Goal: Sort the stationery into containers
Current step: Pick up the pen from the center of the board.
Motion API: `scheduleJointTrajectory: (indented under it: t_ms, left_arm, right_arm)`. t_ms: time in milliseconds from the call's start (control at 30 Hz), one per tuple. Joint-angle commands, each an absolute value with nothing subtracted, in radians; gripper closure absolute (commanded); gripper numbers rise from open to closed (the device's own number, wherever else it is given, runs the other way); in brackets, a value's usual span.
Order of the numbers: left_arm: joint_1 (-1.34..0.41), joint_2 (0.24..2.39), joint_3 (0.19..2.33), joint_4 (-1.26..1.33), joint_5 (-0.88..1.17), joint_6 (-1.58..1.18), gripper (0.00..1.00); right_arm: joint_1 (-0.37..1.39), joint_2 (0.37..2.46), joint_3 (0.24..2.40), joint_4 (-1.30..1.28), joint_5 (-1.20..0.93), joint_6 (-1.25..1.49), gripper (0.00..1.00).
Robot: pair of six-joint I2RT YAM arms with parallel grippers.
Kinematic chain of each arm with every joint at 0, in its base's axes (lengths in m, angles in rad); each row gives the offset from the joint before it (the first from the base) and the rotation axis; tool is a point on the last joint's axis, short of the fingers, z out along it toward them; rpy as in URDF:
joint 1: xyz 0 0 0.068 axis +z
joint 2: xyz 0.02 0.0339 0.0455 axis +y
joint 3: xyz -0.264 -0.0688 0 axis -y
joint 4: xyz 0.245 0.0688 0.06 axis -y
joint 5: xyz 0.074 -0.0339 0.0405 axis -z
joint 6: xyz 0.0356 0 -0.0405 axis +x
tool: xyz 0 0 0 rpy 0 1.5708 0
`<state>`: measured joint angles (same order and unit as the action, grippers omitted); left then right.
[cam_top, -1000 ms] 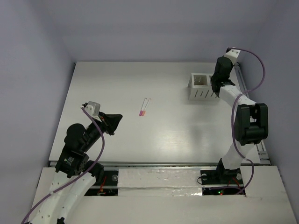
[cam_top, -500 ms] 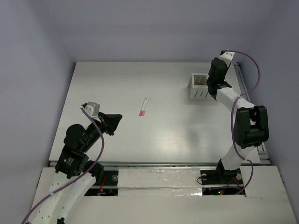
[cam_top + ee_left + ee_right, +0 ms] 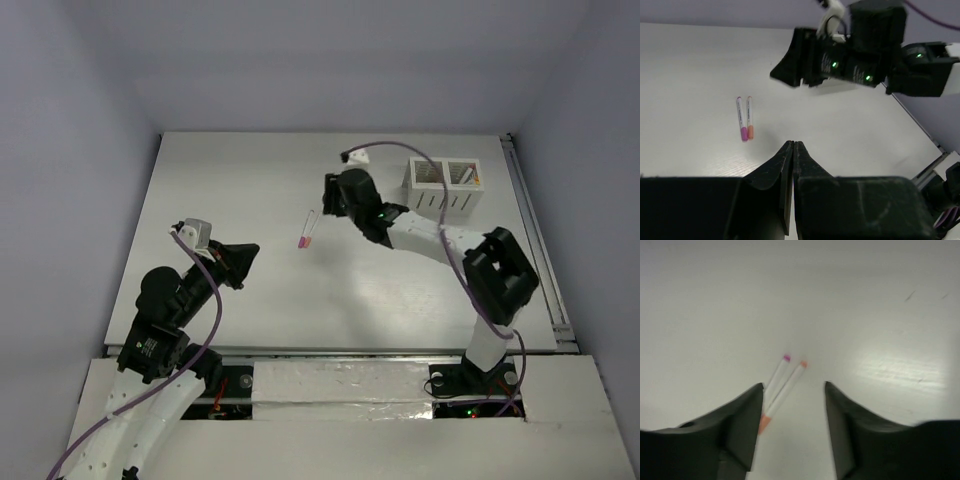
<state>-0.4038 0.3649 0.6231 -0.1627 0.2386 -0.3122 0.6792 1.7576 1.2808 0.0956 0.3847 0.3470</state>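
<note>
The right arm (image 3: 420, 232) has swung from the white holder (image 3: 443, 187) to two pens (image 3: 308, 230), jaws apart; left jaws pressed together. Glossy white tabletop (image 3: 230, 180), lavender walls (image 3: 330, 60).

Pens (image 3: 309, 230) together at table (image 3: 250, 180) centre, right gripper (image 3: 793, 384) beside them, holder (image 3: 440, 206) back right, left gripper (image 3: 793, 143) front left.

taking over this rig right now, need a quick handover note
Left pincer: shut, empty, hovering near-left of the pens.
Right pincer: open, empty, poised just above the two pens.
Things: pink-capped pen and orange-capped pen lie side by side in the middle; box holder stands far right.
Done: something shows in the holder's right compartment, too small to identify.
Left: grasp both pens and place them in the holder.
</note>
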Motion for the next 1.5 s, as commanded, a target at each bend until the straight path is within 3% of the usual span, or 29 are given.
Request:
scheduleJointTrajectory:
  t_ms: [0,33,100,300,600,1100,1233,1300,1400,1433,1467]
  left_arm:
    - [-0.399,0.356,0.653,-0.132,0.225,-0.31,1.0]
    - [-0.399,0.356,0.653,-0.132,0.229,-0.31,1.0]
    - [-0.399,0.354,0.653,-0.132,0.23,-0.31,1.0]
    - [-0.399,0.353,0.652,-0.13,0.236,-0.31,1.0]
    - [-0.399,0.353,0.652,-0.129,0.245,-0.308,1.0]
    - [-0.399,0.353,0.653,-0.129,0.25,-0.307,1.0]
    - [-0.399,0.356,0.655,-0.127,0.253,-0.305,1.0]
    - [-0.399,0.356,0.655,-0.129,0.255,-0.307,1.0]
    - [-0.399,0.357,0.655,-0.127,0.253,-0.307,1.0]
    - [-0.399,0.359,0.653,-0.129,0.253,-0.305,1.0]
    - [-0.399,0.359,0.655,-0.127,0.253,-0.307,1.0]
  right_arm:
    - [0.704,1.842,1.33,0.003,0.313,0.466,0.38]
    - [0.715,1.883,1.342,0.003,0.292,0.472,0.28]
    - [0.735,1.933,1.382,-0.049,0.304,0.485,0.28]
    - [0.744,2.062,1.494,-0.113,0.34,0.52,0.37]
    - [0.744,2.141,1.566,-0.155,0.347,0.52,0.39]
    - [0.744,2.25,1.698,-0.321,0.41,0.39,0.64]
    - [0.744,2.255,1.71,-0.365,0.411,0.353,0.54]
    - [0.744,2.263,1.716,-0.382,0.402,0.336,0.54]
    - [0.744,2.292,1.749,-0.428,0.385,0.321,0.64]
    - [0.744,2.298,1.759,-0.434,0.38,0.313,0.74]
    - [0.744,2.31,1.766,-0.448,0.377,0.308,0.76]
